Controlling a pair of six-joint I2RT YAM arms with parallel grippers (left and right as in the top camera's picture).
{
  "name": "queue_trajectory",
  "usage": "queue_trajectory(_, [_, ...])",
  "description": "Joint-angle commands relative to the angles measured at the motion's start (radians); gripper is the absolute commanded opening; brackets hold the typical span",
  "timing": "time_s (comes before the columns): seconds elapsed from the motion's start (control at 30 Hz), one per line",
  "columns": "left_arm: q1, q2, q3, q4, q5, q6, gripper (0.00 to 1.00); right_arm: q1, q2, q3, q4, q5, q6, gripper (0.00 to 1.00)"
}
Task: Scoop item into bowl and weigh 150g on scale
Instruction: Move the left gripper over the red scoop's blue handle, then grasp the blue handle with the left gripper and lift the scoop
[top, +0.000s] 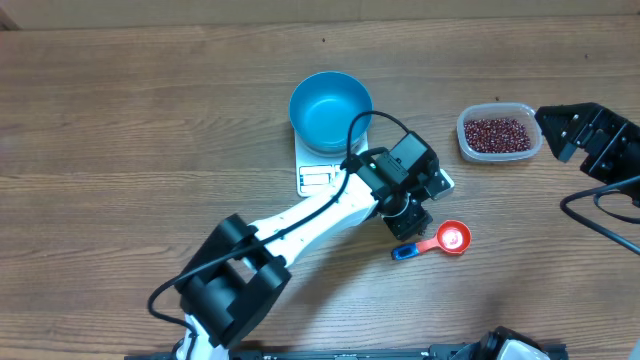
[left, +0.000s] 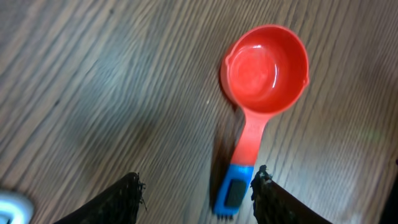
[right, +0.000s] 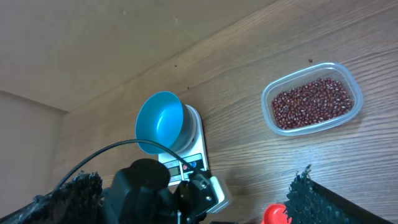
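Note:
The bright blue bowl (top: 330, 108) stands empty on the white scale (top: 318, 176). Dark red-brown beans (top: 497, 132) fill a clear tub (top: 466, 146) to the right of it. An orange-red scoop (top: 452, 237) lies empty on the table in front of the scale. In the left wrist view its cup (left: 266, 67) points away and its blue handle tip (left: 233, 194) lies between my fingers, close to the right finger (left: 263, 190). My left gripper (left: 196, 186) is open and low over that handle, not shut on it. My right gripper (right: 196, 186) hangs open beside the tub, holding nothing.
The left arm (top: 300, 225) stretches diagonally from the front edge toward the scale, with a black cable (top: 365, 125) looping over the bowl's rim. The right arm (top: 600, 140) sits at the far right edge. Bare wooden tabletop (top: 120, 150) lies to the left.

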Motion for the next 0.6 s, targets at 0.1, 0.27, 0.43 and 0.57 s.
queue_trajectory(0.1, [-0.02,0.068,0.019,0.168,0.051,-0.055,0.63,-0.005,-0.004,0.021,-0.01,-0.017,-0.027,0.97])
queue_trajectory(0.27, [-0.059,0.098,0.023,0.213,0.037,-0.054,0.64,-0.005,-0.004,0.021,-0.018,-0.005,-0.027,0.97])
queue_trajectory(0.43, [-0.097,0.109,0.028,0.224,-0.009,-0.043,0.67,-0.005,-0.004,0.021,-0.021,-0.005,-0.027,0.97])
queue_trajectory(0.57, [-0.113,0.136,0.028,0.253,-0.053,-0.043,0.67,-0.005,-0.004,0.021,-0.021,-0.005,-0.027,0.97])
